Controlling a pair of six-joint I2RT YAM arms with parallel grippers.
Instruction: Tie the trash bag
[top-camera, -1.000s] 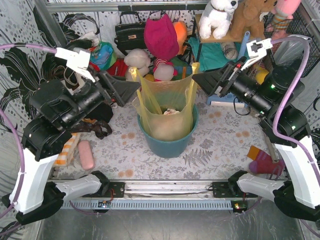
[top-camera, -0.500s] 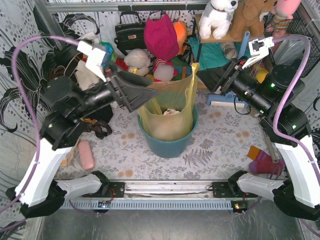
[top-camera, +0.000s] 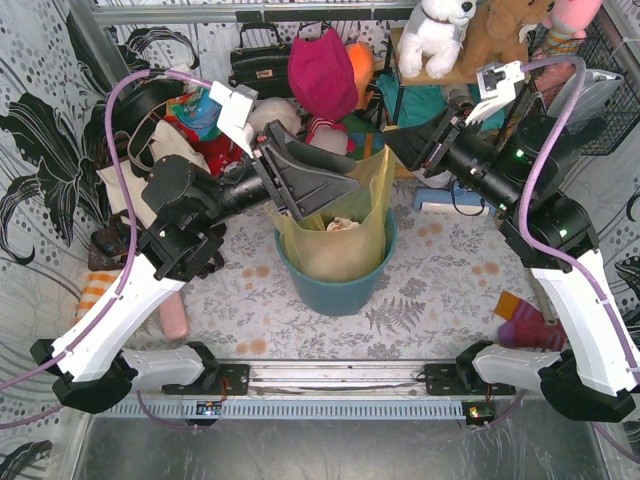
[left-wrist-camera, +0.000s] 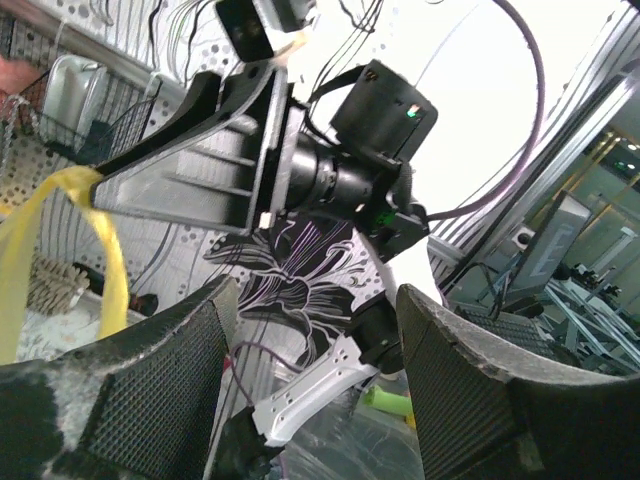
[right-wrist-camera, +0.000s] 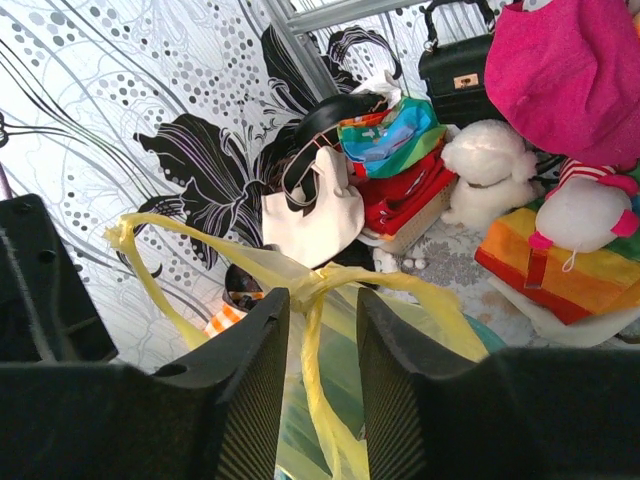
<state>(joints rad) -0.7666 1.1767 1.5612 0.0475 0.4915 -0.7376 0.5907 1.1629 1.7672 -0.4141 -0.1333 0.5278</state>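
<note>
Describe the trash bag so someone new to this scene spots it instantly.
At the middle of the floral-patterned table stands a round teal bin. The trash bag lines it: thin translucent yellow plastic rising above the rim, crumpled paper showing inside. Unlike the cream tote and black handbag further back, it is see-through and crinkly.

Teal bin (top-camera: 335, 290) mid-table — black handbag (top-camera: 258, 68), white plush dog (top-camera: 437, 30) behind it.
</note>
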